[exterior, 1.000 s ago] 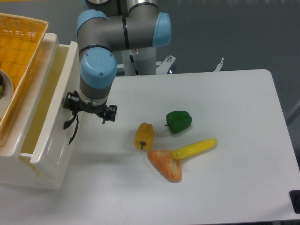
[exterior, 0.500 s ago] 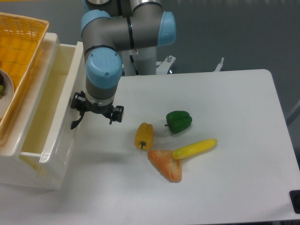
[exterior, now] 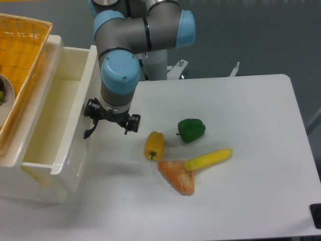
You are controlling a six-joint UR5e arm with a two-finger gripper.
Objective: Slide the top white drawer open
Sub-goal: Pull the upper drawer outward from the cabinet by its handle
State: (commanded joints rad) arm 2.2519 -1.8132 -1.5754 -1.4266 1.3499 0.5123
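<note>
Hanging wrist-down over the table, the gripper (exterior: 94,131) sits at the front face of the top white drawer (exterior: 55,130), right at its curved black handle (exterior: 90,131). The fingers are wide open, not gripping anything. Drawer is pulled well out, plain white inside showing, directly left of the gripper. Orange basket (exterior: 20,55) further left, on the cabinet. Right of the gripper: yellow pepper (exterior: 154,144) near, green pepper (exterior: 191,130), yellow banana (exterior: 208,158) touching an orange wedge (exterior: 177,176).
</note>
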